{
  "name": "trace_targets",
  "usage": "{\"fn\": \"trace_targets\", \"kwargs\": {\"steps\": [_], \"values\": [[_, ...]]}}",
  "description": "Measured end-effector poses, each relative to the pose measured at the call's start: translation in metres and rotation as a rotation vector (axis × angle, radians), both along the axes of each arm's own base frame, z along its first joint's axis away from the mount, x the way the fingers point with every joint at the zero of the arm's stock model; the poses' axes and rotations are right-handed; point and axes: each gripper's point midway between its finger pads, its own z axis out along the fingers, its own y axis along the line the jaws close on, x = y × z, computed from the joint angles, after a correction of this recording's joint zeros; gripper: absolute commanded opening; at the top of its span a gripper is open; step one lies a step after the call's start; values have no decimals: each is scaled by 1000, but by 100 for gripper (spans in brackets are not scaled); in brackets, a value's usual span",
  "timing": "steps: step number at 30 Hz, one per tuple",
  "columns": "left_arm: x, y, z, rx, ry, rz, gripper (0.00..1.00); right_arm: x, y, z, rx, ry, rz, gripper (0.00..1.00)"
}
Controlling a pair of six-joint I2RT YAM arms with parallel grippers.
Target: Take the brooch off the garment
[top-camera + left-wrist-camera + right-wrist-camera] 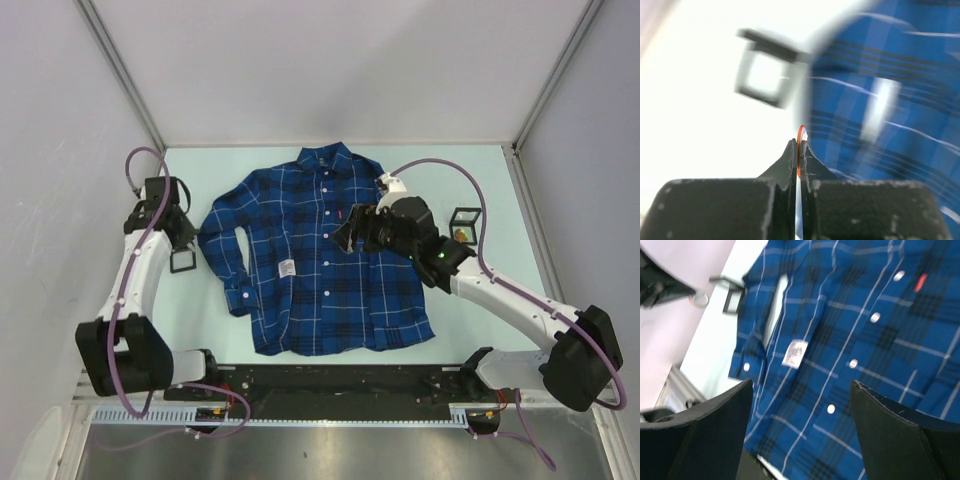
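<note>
Two arms we see: the left gripper point(799, 143) pinches a thin orange-rimmed ring point(801, 131) (edge-on) beside the flat plaid shirt point(310, 270); the right gripper point(801, 385) gapes wide above it, mid-worktop point(485, 180).

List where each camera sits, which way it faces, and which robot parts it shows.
Top external: above and behind the bases, looking down on the table; both arms show, the left gripper beside the garment, the right gripper over it.
Left wrist: on the left arm, looking past shut fingers pinching a thin orange ring, toward the garment and a black square frame.
Right wrist: on the right arm, looking down between open fingers at the garment's buttoned front.
Shared: all three show garment and frame.
</note>
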Motion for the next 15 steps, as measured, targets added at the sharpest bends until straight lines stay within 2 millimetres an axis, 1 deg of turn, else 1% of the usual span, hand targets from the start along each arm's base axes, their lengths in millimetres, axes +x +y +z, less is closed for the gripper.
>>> {"fn": "trace_targets", "kwargs": {"steps": [3, 5, 7, 12, 15], "values": [[-9, 33, -17, 155, 108, 82, 0, -9, 2, -10, -3, 27, 47, 81], [-12, 48, -28, 236, 171, 118, 0, -11, 1, -12, 1, 32, 64, 81], [-14, 60, -39, 297, 232, 145, 0, -10, -3, -13, 8, 36, 68, 81], [-18, 73, -70, 372, 375, 167, 0, -2, -22, -13, 18, 35, 35, 81], [-18, 78, -78, 406, 422, 172, 0, 3, -28, -12, 20, 32, 14, 81]]}}
